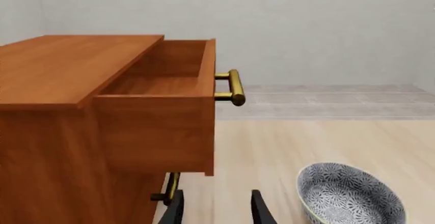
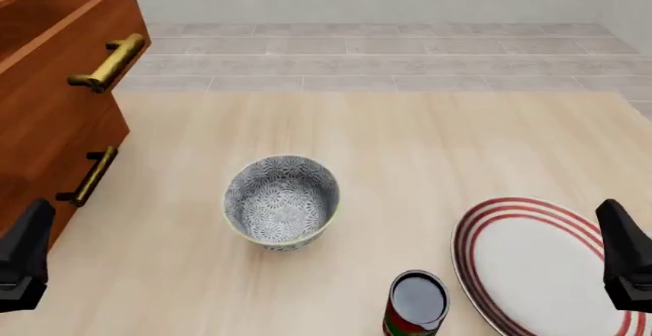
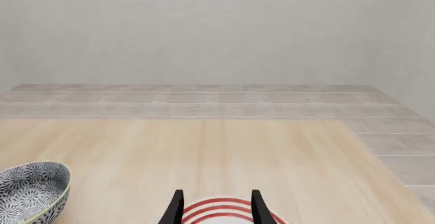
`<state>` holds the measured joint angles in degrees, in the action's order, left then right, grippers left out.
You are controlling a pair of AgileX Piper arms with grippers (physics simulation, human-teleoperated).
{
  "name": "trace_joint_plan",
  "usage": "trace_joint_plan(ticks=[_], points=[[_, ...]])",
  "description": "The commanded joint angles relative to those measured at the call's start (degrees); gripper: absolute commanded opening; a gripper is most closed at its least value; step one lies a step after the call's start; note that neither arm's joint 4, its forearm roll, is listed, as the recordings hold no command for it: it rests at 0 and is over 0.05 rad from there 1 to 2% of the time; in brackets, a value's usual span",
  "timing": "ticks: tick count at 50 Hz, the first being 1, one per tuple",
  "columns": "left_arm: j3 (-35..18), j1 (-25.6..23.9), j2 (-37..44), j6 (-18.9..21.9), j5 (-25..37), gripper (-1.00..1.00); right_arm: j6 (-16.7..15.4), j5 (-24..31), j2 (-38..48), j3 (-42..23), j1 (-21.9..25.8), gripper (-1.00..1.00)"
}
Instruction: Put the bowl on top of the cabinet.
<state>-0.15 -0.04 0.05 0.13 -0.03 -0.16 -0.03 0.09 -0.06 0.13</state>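
bowl (image 2: pixel 281 202) upright, cabinet (image 2: pixel 51 99) cropped (drawer open)

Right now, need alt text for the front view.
A round blue-grey floral bowl sits upright mid-table, untouched. A reddish-brown wooden cabinet stands left, top drawer open; a red-ringed white plate and a can lie right.

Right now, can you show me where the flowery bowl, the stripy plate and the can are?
bowl (image 2: pixel 281 203): front view, on its patterned inside.
plate (image 2: pixel 530 267): front view, on its white middle.
can (image 2: pixel 417 299): front view, on its dark top.
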Motion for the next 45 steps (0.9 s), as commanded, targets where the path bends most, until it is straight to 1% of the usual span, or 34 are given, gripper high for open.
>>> trace_joint_plan(ticks=[1, 3, 7, 19, 20, 21, 24, 25, 26, 27, 28, 29, 30, 31, 32, 33, 35, 36, 37, 39, 40, 42, 43, 44, 45], points=[[-0.72, -1.48, -0.02, -1.19, 0.74, 1.0, -1.05, -0.19, 0.15, -0.18, 0.59, 1.0], [-0.47, -0.74, -0.03, 0.12, 0.04, 1.0, -1.0, -0.21, 0.13, -0.18, 0.05, 1.0], [0.07, -0.91, -0.04, 0.43, -0.77, 1.0, -1.45, -0.32, 0.07, -0.18, 0.1, 1.0], [0.13, -1.57, -0.04, 1.32, -1.27, 1.0, -1.47, -0.12, 0.23, -0.19, 0.28, 1.0], [0.0, -1.76, -0.04, 1.36, -1.23, 1.0, -1.38, -0.17, 0.17, -0.18, 0.22, 1.0], [-1.59, -1.85, -0.03, 1.57, -0.09, 1.0, -1.27, -0.2, 0.14, -0.18, 0.02, 1.0], [-3.34, -2.11, -0.04, 2.24, 1.0, 1.0, -1.47, -0.3, 0.08, -0.18, 0.16, 1.0], [-2.03, -2.06, -0.03, 2.16, -0.38, 1.0, -1.53, -0.31, 0.07, -0.18, 0.19, 1.0], [-4.23, -2.18, -0.04, 2.1, 1.8, 1.0, -1.55, -0.28, 0.09, -0.18, 0.2, 1.0], [-7.57, -3.53, -0.04, 2.66, 4.21, 1.0, -1.38, -0.25, 0.1, -0.18, 0.13, 1.0], [-8.19, -3.34, -0.04, 2.72, 4.86, 1.0, -1.31, -0.25, 0.1, -0.18, 0.05, 1.0], [-9.2, -3.84, -0.04, 1.9, 5.39, 1.0, -1.27, -0.25, 0.1, -0.18, 0.08, 1.0], [-10.3, -5.64, -0.03, -1.8, 6.62, 1.0, -1.26, -0.26, 0.1, -0.18, 0.11, 1.0], [-11.55, -7.53, 0.01, -5.01, 9.15, 1.0, -1.27, -0.25, 0.11, -0.18, 0.13, 1.0], [-12.55, -6.84, 0.01, -4.21, 9.56, 1.0, -1.26, -0.26, 0.1, -0.18, 0.14, 1.0], [-10.72, -6.63, -0.03, -5.27, 6.91, 1.0, -1.26, -0.25, 0.11, -0.18, 0.14, 1.0], [-12.33, -7.72, -0.01, -4.95, 8.46, 1.0, -1.21, -0.28, 0.09, -0.18, 0.09, 1.0], [-13.73, -7.83, 0.03, -4.93, 9.53, 1.0, -1.13, -0.28, 0.09, -0.18, 0.03, 1.0], [-15.15, -9.97, 0.1, -4.74, 10.81, 1.0, -1.14, -0.23, 0.11, -0.18, 0.0, 1.0], [-17.18, -10.88, 2.87, -4.26, 10.28, 1.0, -1.16, -0.19, 0.14, -0.18, 0.07, 1.0], [-18.14, -12.12, 4.09, -4.46, 9.85, 1.0, -1.17, -0.2, 0.14, -0.18, 0.08, 1.0], [-20.34, -13.18, 6.6, -3.07, 9.07, 1.0, -1.25, -0.25, 0.11, -0.18, 0.13, 1.0], [-25.59, -15.52, 10.87, -2.11, 9.61, 1.0, -1.28, -0.27, 0.09, -0.18, 0.08, 1.0], [-25.65, -15.52, 10.94, -2.11, 9.6, 1.0, -1.28, -0.27, 0.09, -0.18, 0.08, 1.0], [-26.89, -16.72, 13.06, -1.67, 8.32, 1.0, -1.45, -0.25, 0.11, -0.18, 0.21, 1.0]])
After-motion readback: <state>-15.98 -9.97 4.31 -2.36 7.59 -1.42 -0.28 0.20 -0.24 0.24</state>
